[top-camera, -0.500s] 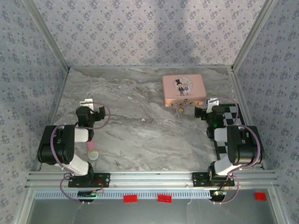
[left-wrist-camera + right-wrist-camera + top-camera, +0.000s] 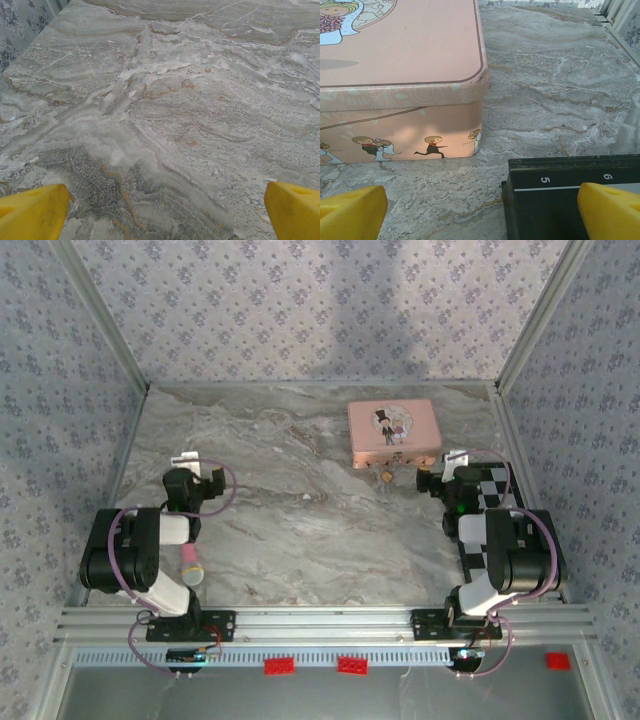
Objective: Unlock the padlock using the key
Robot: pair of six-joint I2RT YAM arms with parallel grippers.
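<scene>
My left gripper (image 2: pixel 160 212) and right gripper (image 2: pixel 481 212) both sit with fingers wide apart, holding nothing. Over the last half second only a small pink cylinder (image 2: pixel 190 565), well left of the pink rectangular picture tin (image 2: pixel 394 432), has nudged, so I judge unlocking unstarted. The tiny brass-gold padlock (image 2: pixel 384 476) lies just in front of the tin, and the flat black board (image 2: pixel 560 182) right of the tin reads 5 and 6.
</scene>
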